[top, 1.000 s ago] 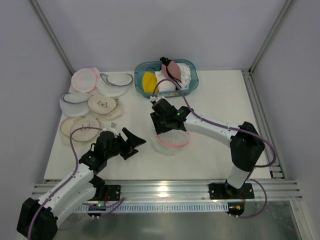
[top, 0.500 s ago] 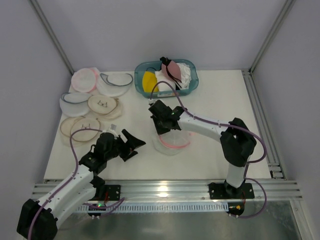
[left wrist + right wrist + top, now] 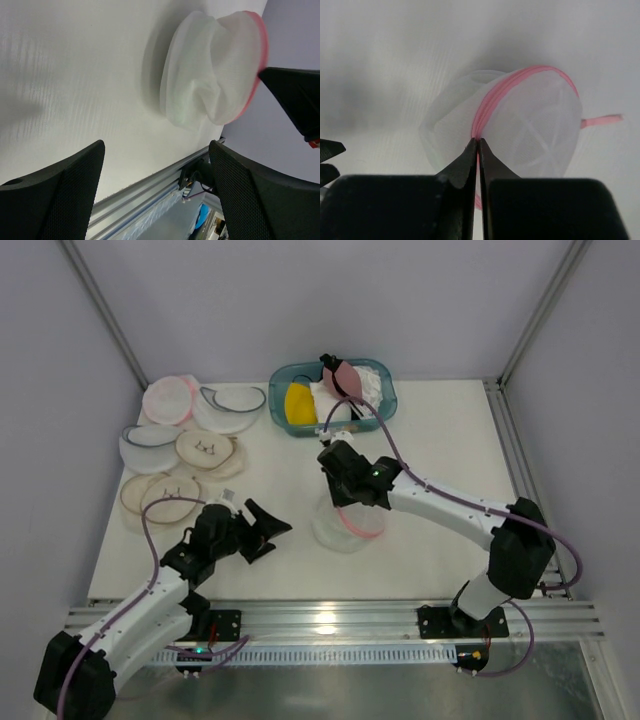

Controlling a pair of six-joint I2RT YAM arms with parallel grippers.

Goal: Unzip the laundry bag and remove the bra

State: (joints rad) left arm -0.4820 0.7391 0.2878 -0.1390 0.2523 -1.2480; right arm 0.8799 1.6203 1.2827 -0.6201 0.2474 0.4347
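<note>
The left jaws hang spread wide and empty just above the desk (image 3: pixel 450 440), their two mesh-faced fingers (image 3: pixel 55 195) framing bare surface. Ahead of them, off toward the right finger and well apart, sits the laundry bag (image 3: pixel 345 525), a domed white mesh pouch tipped up on one side. A faint greenish tint through the mesh near its underside may be the bra (image 3: pixel 192 107), though its outline is too soft to tell. The right jaws are pressed together on the bag's pink zipper rim (image 3: pixel 520 80), tips meeting right at the seam, and a pink tab (image 3: pixel 602 120) sticks out to the right of them. Beyond the right jaws stands a teal basket (image 3: pixel 392 400) holding a yellow bra (image 3: pixel 298 402) and a mauve bra (image 3: pixel 345 377). Far beyond the left jaws lie other round pouches (image 3: pixel 185 430).
</note>
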